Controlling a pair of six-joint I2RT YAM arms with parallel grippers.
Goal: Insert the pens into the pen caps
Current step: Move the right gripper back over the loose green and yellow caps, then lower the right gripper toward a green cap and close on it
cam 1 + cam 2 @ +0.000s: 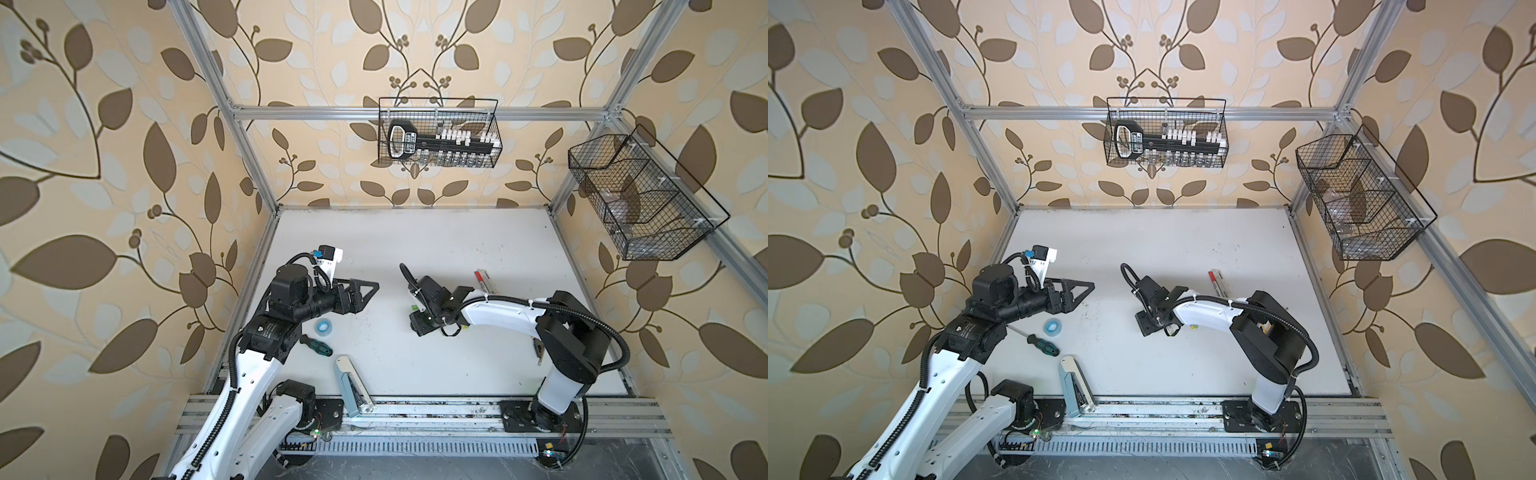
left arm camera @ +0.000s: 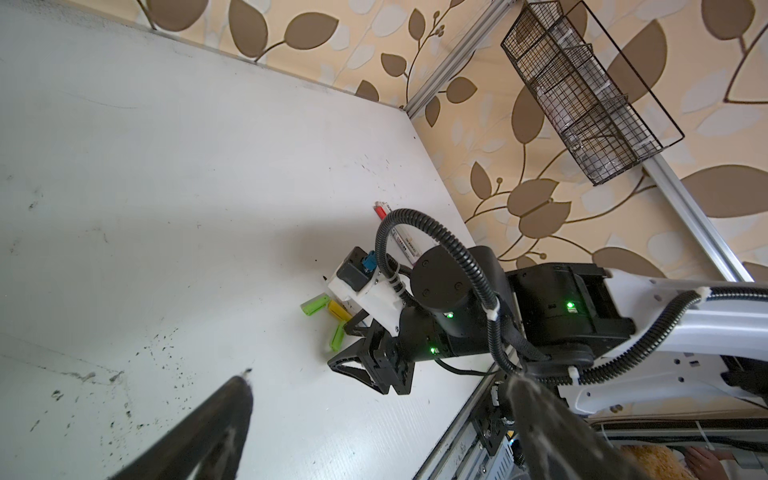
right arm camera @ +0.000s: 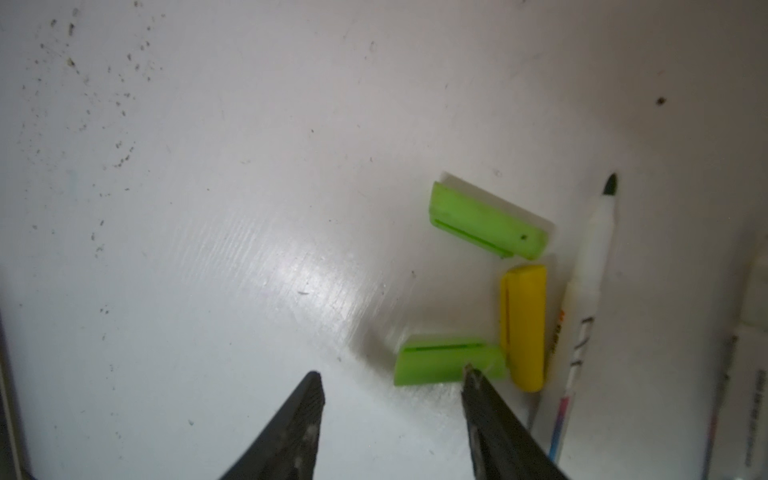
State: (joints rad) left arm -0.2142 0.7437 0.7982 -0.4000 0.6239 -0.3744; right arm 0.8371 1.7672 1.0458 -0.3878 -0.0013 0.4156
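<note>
In the right wrist view two green pen caps (image 3: 488, 220) (image 3: 440, 363) and a yellow pen cap (image 3: 524, 328) lie on the white table. Beside them lies an uncapped white pen (image 3: 590, 266) with a dark tip, and another pen (image 3: 748, 374) shows at the frame's edge. My right gripper (image 3: 390, 372) hovers low over the table, open, with nothing between its jaws. One of its fingertips (image 3: 471, 374) overlaps the nearer green cap. Capped pens (image 1: 484, 280) lie further back. My left gripper (image 1: 368, 291) is open and empty, apart from all of them.
A green-and-black screwdriver (image 1: 318, 345), a blue tape roll (image 1: 323, 325) and a pale blue stapler (image 1: 349, 384) lie near the left arm. Wire baskets hang on the back wall (image 1: 438, 133) and the right wall (image 1: 640, 199). The frame rail (image 1: 415, 409) runs along the table's front.
</note>
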